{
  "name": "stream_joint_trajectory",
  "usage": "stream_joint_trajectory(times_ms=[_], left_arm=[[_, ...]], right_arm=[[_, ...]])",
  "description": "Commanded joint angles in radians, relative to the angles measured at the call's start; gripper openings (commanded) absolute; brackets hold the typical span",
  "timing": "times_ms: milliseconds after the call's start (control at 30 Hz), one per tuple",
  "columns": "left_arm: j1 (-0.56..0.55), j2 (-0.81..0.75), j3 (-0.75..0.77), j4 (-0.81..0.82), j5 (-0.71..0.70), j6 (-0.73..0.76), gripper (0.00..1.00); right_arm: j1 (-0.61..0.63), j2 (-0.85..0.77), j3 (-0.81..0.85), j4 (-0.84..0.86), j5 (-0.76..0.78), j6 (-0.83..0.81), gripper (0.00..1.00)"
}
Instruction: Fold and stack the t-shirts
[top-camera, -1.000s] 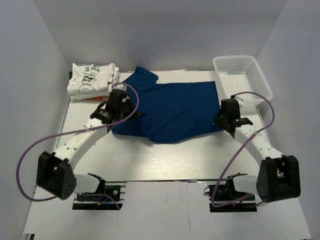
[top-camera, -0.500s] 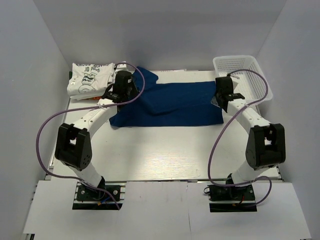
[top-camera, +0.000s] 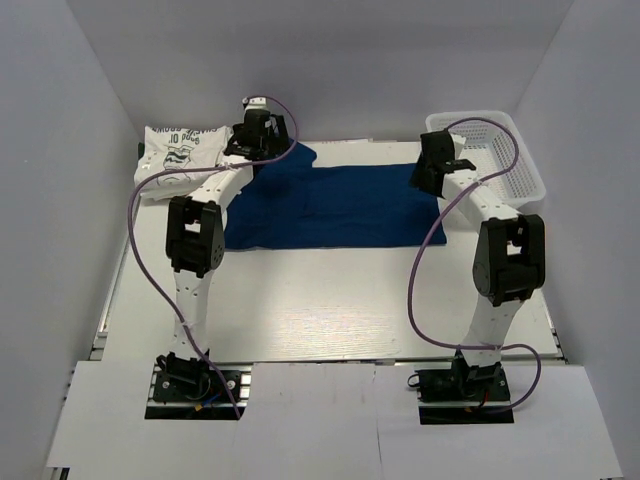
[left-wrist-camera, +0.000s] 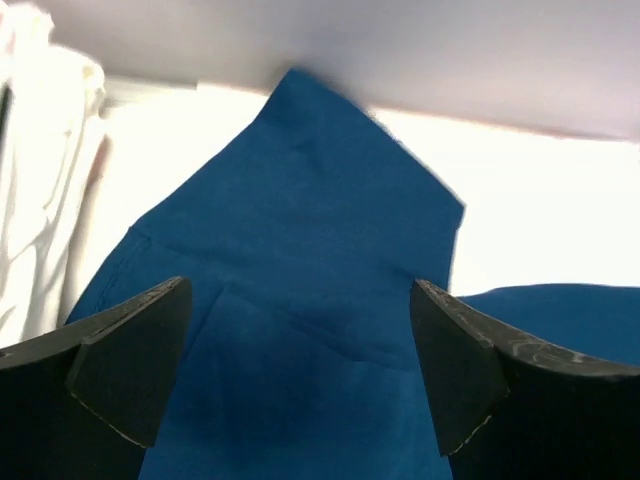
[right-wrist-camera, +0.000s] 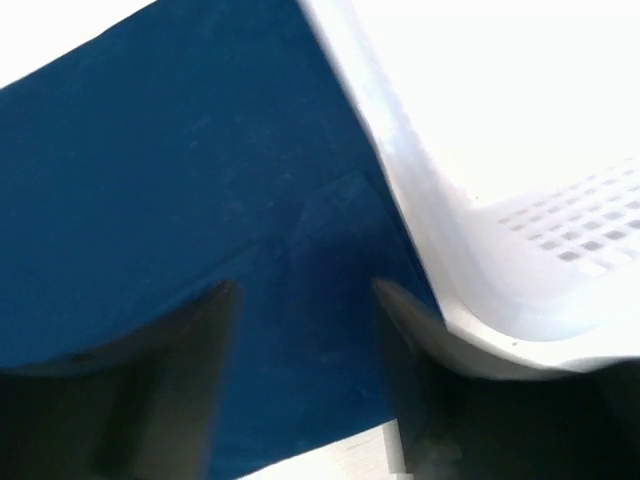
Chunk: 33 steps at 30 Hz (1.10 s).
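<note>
1. The table (top-camera: 330, 300) is white and flat, with thin lines in it like wood. It fills the middle of the top picture.
2. Pale grey walls (top-camera: 330, 70) stand at the left, the right and the far side, like a box around the table.
3. The big dark blue t-shirt (top-camera: 330, 205) lies folded over on the table, in the upper middle of the top picture. One sleeve pokes up toward the far wall at the shirt's upper left.
4. The white t-shirts (top-camera: 180, 160), with dark letters and a cartoon, sit in a pile in the upper left corner. They are just beside the blue sleeve.
5. A white basket (top-camera: 500, 150) with little holes sits in the upper right corner, right next to the blue shirt's corner.
6. The left claw (left-wrist-camera: 300, 300) is wide open above the blue sleeve. It has hold of nothing.
7. The right claw (right-wrist-camera: 305, 300) is open too, above the blue shirt's edge beside the basket. It holds nothing. One finger is close to the basket's rim, and I cannot tell if it touches.
8. Both arms reach from the bottom of the top picture up to the far side. Purple cables (top-camera: 135, 240) loop beside them.
</note>
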Motion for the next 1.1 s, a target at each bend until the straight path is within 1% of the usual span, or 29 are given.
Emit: stream_joint_trajectory(times_ms=[0, 33, 67, 100, 133, 167, 200, 233, 300, 367, 433, 467, 500, 567, 667, 700, 733, 800, 833, 867, 900, 933, 967, 1000, 1033, 1067], left_arm=[[0.012, -0.023, 0.087, -0.179, 0.054, 0.012, 1.0], [0.012, -0.047, 0.009, -0.164, 0.072, -0.001, 1.0], [0.012, -0.119, -0.046, -0.115, 0.088, -0.015, 1.0], [0.012, -0.161, -0.108, -0.081, 0.108, -0.015, 1.0], [0.012, -0.202, -0.242, -0.043, 0.149, -0.029, 1.0], [0.012, -0.242, -0.306, 0.033, 0.166, -0.043, 1.0], [0.012, -0.305, -0.365, 0.061, 0.178, -0.055, 1.0], [0.012, -0.328, -0.459, 0.083, 0.198, -0.069, 1.0], [0.012, -0.345, -0.554, 0.108, 0.209, -0.104, 1.0], [0.012, -0.344, -0.585, 0.108, 0.209, -0.113, 1.0], [0.012, -0.315, -0.585, 0.079, 0.169, -0.127, 1.0], [0.012, -0.284, -0.576, 0.051, 0.169, -0.127, 1.0], [0.012, -0.272, -0.566, -0.011, 0.16, -0.127, 1.0], [0.012, -0.272, -0.576, -0.043, 0.149, -0.149, 1.0], [0.012, -0.305, -0.676, -0.034, 0.139, -0.187, 1.0], [0.012, -0.319, -0.728, -0.034, 0.111, -0.199, 1.0], [0.012, -0.353, -0.755, -0.044, 0.102, -0.21, 1.0], [0.012, -0.388, -0.858, -0.044, 0.102, -0.233, 1.0], [0.012, -0.403, -0.887, -0.049, 0.115, -0.257, 1.0], [0.012, -0.426, -0.93, -0.07, 0.14, -0.258, 0.98], [0.003, -0.442, -0.956, -0.099, 0.14, -0.277, 0.98], [-0.007, -0.465, -0.985, -0.147, 0.14, -0.325, 0.97], [-0.007, -0.529, -1.056, -0.158, 0.158, -0.34, 0.97], [-0.016, -0.569, -1.097, -0.158, 0.192, -0.353, 0.97], [-0.016, -0.612, -1.137, -0.173, 0.223, -0.374, 0.97], [-0.016, -0.656, -1.2, -0.191, 0.25, -0.383, 0.97]], right_arm=[[0.031, -0.084, -0.02, 0.029, -0.063, -0.075, 0.71], [0.045, -0.098, -0.036, 0.042, -0.088, -0.09, 0.74], [0.05, -0.126, -0.092, 0.075, -0.114, -0.092, 0.9], [0.059, -0.149, -0.111, 0.089, -0.129, -0.097, 0.9], [0.068, -0.158, -0.148, 0.112, -0.163, -0.097, 0.9], [0.076, -0.173, -0.184, 0.126, -0.183, -0.092, 0.9], [0.079, -0.172, -0.209, 0.143, -0.198, -0.089, 0.9], [0.085, -0.17, -0.217, 0.16, -0.202, -0.081, 0.9], [0.087, -0.138, -0.223, 0.161, -0.231, -0.075, 0.9], [0.085, -0.085, -0.223, 0.18, -0.244, -0.077, 0.9], [0.085, -0.052, -0.2, 0.184, -0.284, -0.077, 0.9], [0.087, -0.005, -0.186, 0.18, -0.3, -0.077, 0.9], [0.088, 0.007, -0.177, 0.168, -0.313, -0.075, 0.9], [0.091, 0.04, -0.201, 0.198, -0.32, -0.075, 0.9], [0.09, 0.05, -0.247, 0.204, -0.323, -0.068, 0.9], [0.088, 0.046, -0.264, 0.206, -0.321, -0.06, 0.9], [0.094, 0.015, -0.325, 0.216, -0.324, -0.055, 0.9], [0.091, -0.011, -0.375, 0.207, -0.346, -0.016, 0.9], [0.091, -0.047, -0.46, 0.206, -0.373, -0.003, 0.9], [0.097, -0.09, -0.496, 0.212, -0.389, 0.011, 0.9], [0.104, -0.116, -0.569, 0.223, -0.405, 0.04, 0.9], [0.113, -0.174, -0.644, 0.25, -0.413, 0.05, 0.9], [0.114, -0.236, -0.721, 0.264, -0.409, 0.063, 0.9], [0.13, -0.297, -0.757, 0.272, -0.407, 0.08, 0.9], [0.133, -0.325, -0.819, 0.269, -0.397, 0.095, 0.9], [0.136, -0.418, -0.876, 0.249, -0.396, 0.098, 0.9]])
